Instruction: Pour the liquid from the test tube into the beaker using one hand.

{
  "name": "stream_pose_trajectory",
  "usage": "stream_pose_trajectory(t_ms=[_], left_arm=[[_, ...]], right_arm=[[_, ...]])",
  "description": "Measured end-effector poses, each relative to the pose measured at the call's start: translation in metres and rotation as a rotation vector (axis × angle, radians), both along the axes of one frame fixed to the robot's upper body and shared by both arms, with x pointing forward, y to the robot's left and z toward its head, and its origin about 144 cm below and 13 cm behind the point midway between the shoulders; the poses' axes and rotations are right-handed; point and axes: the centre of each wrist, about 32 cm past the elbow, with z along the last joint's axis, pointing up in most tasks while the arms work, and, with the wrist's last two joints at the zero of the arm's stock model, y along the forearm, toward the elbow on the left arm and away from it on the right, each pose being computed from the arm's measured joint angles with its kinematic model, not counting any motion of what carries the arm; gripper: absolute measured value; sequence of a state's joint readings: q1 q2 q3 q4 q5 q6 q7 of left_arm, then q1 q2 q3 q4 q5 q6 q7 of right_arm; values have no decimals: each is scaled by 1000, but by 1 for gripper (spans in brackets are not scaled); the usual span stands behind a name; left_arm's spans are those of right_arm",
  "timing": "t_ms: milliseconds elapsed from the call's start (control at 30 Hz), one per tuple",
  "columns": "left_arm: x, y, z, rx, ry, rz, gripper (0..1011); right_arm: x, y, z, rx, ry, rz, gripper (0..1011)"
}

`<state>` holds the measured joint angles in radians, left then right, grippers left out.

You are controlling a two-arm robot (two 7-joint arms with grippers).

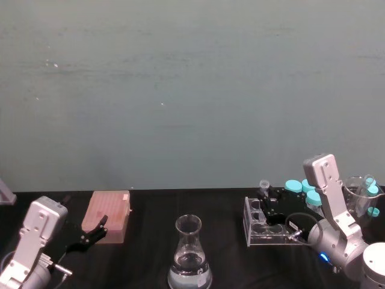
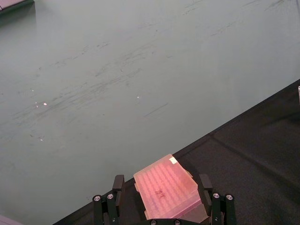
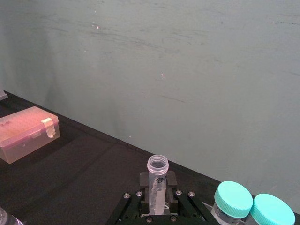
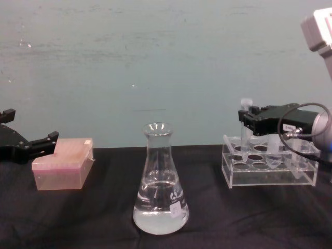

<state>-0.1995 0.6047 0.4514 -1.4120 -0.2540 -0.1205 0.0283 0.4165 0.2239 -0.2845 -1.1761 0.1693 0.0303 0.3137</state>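
Left gripper (image 1: pixel 90 236) sits idle by the pink box (image 1: pixel 109 215), fingers spread apart. Beaker (image 4: pixel 160 181) stands mid-table, already part full. Farther right, the right gripper (image 4: pixel 247 120) pinches the test tube (image 4: pixel 244 129) upright, its bottom in or just above the rack (image 4: pixel 267 168). Dragged sideways too early, the tube could catch the rack; tipped before the beaker's narrow neck, liquid would spill.

Beaker (image 4: pixel 160 189) between box (image 4: pixel 63 163) and rack (image 4: pixel 270 167)
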Motion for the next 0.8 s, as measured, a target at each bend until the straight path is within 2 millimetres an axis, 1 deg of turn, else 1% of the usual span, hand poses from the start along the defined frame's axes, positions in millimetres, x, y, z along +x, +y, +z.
stream_pose_trajectory(t_ms=[800], left_arm=[[0, 0, 0, 0, 0, 0, 1000]], right_arm=[[4, 0, -4, 3, 21, 33, 223]])
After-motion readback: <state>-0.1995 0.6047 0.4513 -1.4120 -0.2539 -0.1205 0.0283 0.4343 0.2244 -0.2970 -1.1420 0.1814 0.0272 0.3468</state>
